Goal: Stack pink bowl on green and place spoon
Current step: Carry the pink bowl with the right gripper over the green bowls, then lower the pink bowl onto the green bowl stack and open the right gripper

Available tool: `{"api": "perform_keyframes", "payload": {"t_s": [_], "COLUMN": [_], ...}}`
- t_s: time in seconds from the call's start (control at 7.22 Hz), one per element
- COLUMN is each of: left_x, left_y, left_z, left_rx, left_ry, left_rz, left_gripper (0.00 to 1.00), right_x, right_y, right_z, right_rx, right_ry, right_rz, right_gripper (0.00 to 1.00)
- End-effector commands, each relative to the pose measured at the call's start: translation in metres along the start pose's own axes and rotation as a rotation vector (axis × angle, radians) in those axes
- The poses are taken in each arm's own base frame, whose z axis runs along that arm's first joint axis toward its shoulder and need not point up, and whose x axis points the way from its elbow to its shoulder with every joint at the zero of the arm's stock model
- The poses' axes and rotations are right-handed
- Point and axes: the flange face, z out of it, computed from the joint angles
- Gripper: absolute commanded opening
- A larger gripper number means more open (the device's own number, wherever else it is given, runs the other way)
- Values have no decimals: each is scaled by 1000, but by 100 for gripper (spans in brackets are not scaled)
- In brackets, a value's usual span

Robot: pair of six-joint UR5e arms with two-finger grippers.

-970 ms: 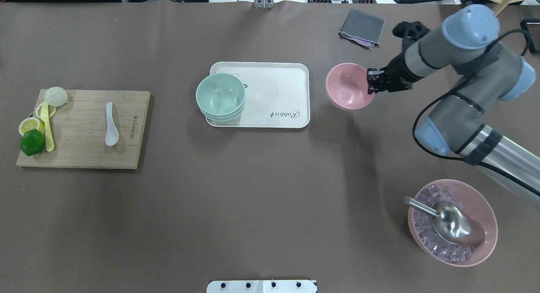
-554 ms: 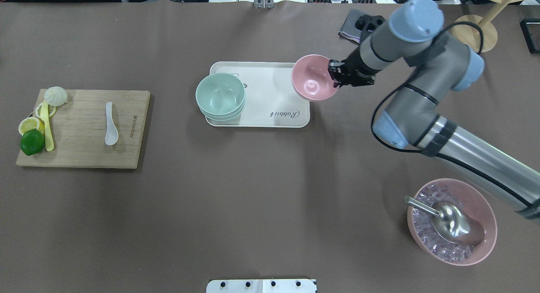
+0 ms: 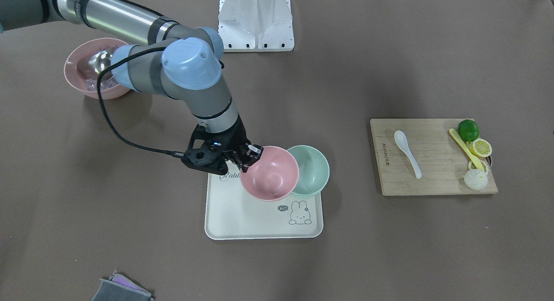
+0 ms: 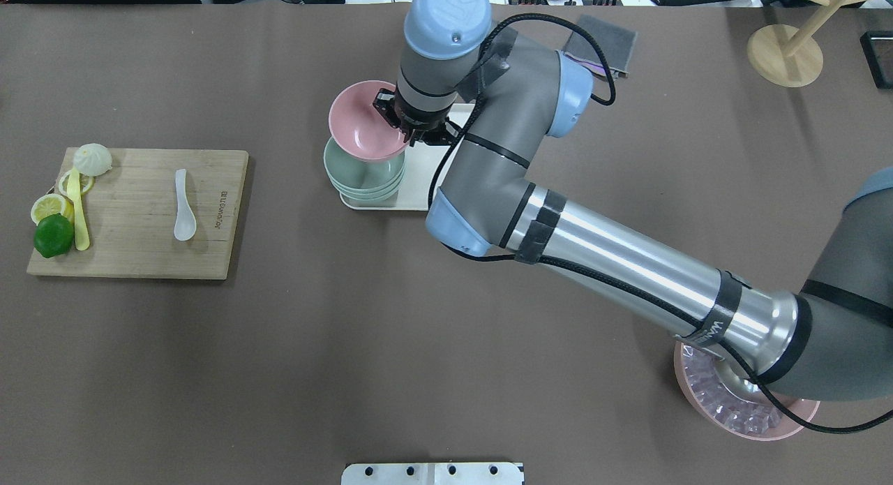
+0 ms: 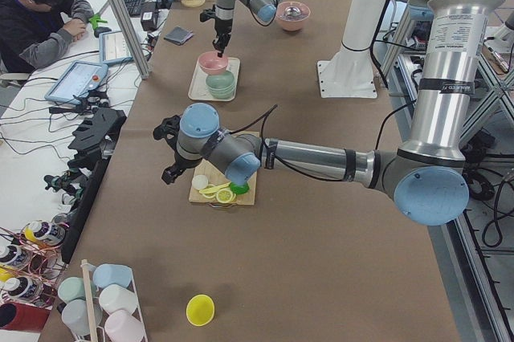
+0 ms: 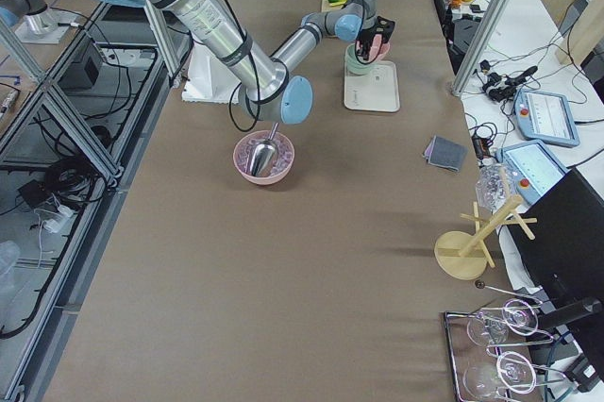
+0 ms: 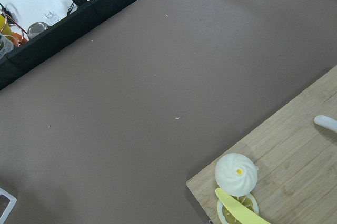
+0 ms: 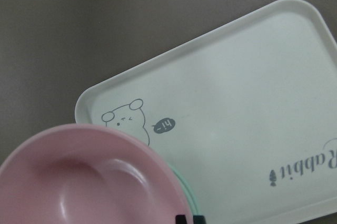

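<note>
My right gripper (image 4: 399, 120) is shut on the right rim of the pink bowl (image 4: 364, 122) and holds it in the air over the white tray (image 4: 418, 181). The bowl overlaps the stack of green bowls (image 4: 363, 176) at the tray's left end. In the front view the pink bowl (image 3: 270, 174) hangs beside the green bowls (image 3: 310, 170), partly covering them. The white spoon (image 4: 183, 207) lies on the wooden cutting board (image 4: 139, 258) at the far left. My left gripper (image 5: 170, 149) hovers near the board's end, seen only from the side; I cannot tell its state.
The board also carries a lime (image 4: 54, 235), lemon slices, a yellow knife (image 4: 78, 213) and a bun (image 4: 93, 159). A large pink bowl of ice (image 3: 93, 73) with a metal scoop stands near my right arm's base. A grey cloth (image 4: 603, 44) and a wooden stand (image 4: 785, 52) sit at the back right.
My right arm has carried the pink bowl leftward, from right of the tray, across it, to above the green bowls. The spoon has not moved.
</note>
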Motion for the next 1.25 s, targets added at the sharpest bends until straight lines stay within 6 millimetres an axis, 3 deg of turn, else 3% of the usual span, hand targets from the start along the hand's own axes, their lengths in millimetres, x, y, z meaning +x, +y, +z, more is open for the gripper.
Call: {"api": "perform_keyframes", "payload": {"t_s": [0.0,0.28,1.11], "left_x": [0,0,0], "left_y": [2,5,13], "left_z": [1,1,2], "left_rx": [-3,-5,-4], "left_ry": [1,1,1], "left_rz": [-2,-5,-4], "left_gripper": [99,99,99], "right_x": [-14,-9,-4], "right_y": [16,20,25], "right_z": [13,28,33], "right_rx": [1,1,-26], "right_ry": [21,46,91], "right_rz": [5,-5,-1], "right_gripper": [0,0,0]}}
